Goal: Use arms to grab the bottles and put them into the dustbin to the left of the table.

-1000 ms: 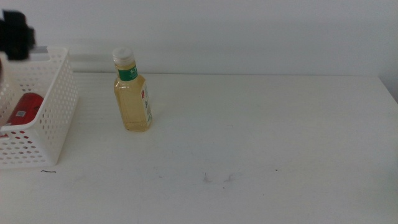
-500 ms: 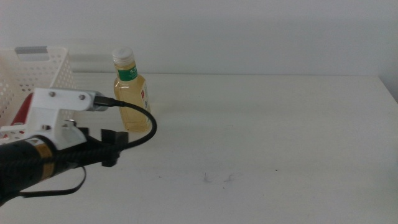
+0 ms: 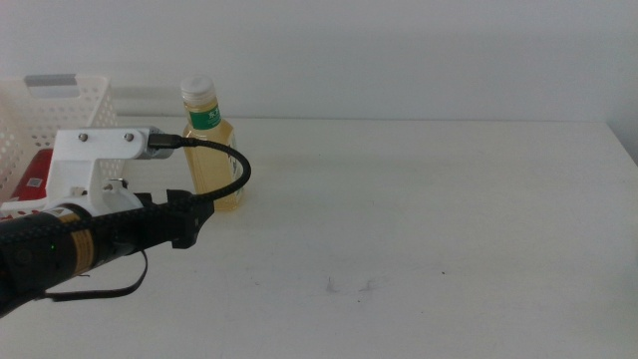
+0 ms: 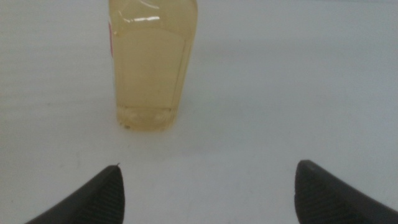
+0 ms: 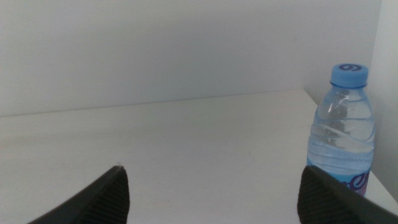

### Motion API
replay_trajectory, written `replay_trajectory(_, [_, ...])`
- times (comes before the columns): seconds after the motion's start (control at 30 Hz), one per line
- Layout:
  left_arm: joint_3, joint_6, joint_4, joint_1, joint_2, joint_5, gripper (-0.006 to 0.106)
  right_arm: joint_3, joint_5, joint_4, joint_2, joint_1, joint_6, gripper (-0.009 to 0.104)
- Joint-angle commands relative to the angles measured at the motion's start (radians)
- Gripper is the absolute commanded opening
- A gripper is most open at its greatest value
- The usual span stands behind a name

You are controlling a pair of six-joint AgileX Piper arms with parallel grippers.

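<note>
The yellow-liquid bottle (image 3: 211, 150) with a white cap and green neck label stands upright on the table (image 3: 449, 199) beside the white dustbin (image 3: 60, 100). My left gripper (image 3: 191, 217) is low over the table just in front of that bottle. In the left wrist view the bottle (image 4: 152, 68) stands a short way ahead of the left gripper (image 4: 208, 186), whose jaws are open and empty. A red can (image 3: 30, 178) lies inside the dustbin. In the right wrist view, the right gripper (image 5: 211, 186) is open, and the clear water bottle (image 5: 343, 124) with a blue cap stands ahead of it.
The left arm's white housing (image 3: 95, 160) and black cable (image 3: 234, 170) cover part of the dustbin's front. A few small dark scuff marks (image 3: 349, 286) lie on the tabletop. The right arm is outside the middle view.
The left arm has come away from above the dustbin, dropped low over the table and edged toward the yellow bottle. The bottle has not moved.
</note>
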Motion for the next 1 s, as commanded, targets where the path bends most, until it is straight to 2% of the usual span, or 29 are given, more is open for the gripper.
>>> replay_trajectory(0.0, [-0.004, 0.145, -0.193, -0.022, -0.009, 0.013, 0.094, 0.003, -0.009, -0.004, -0.005, -0.007, -0.006, 0.079])
replay_trajectory(0.07, [0.012, 0.432, -0.467, -0.033, -0.009, -0.001, 0.094, 0.003, -0.009, -0.004, -0.005, -0.007, -0.006, 0.079])
replay_trajectory(0.13, [0.054, 0.827, -0.849, -0.062, -0.009, -0.08, 0.094, 0.003, -0.009, -0.004, -0.005, -0.007, -0.006, 0.079])
replay_trajectory(0.17, [0.086, 0.995, -1.001, -0.089, -0.007, -0.138, 0.094, 0.003, -0.009, -0.004, -0.005, -0.007, -0.006, 0.079])
replay_trajectory(0.23, [0.134, 1.26, -1.338, -0.175, -0.001, -0.26, 0.094, 0.003, -0.009, -0.004, -0.005, -0.007, -0.006, 0.079])
replay_trajectory(0.3, [0.137, 1.417, -1.577, -0.248, 0.002, -0.288, 0.094, 0.003, -0.009, -0.004, -0.005, -0.007, -0.006, 0.079])
replay_trajectory(0.33, [0.132, 1.475, -1.656, -0.274, 0.002, -0.294, 0.094, 0.003, -0.009, -0.004, -0.005, -0.007, -0.006, 0.079])
replay_trajectory(0.4, [0.132, 1.522, -1.712, -0.306, 0.002, -0.323, 0.094, 0.003, -0.009, -0.004, -0.005, -0.007, -0.006, 0.079])
replay_trajectory(0.63, [0.132, 1.532, -1.731, -0.311, 0.002, -0.367, 0.094, 0.003, -0.009, -0.004, -0.005, -0.007, -0.006, 0.079])
replay_trajectory(0.8, [0.132, 1.519, -1.71, -0.311, 0.062, -0.457, 0.094, 0.003, -0.009, -0.004, -0.005, -0.007, -0.006, 0.079])
replay_trajectory(0.97, [0.132, 1.353, -1.586, -0.303, 0.278, -0.703, 0.094, 0.003, -0.009, -0.004, -0.005, -0.007, -0.006, 0.079])
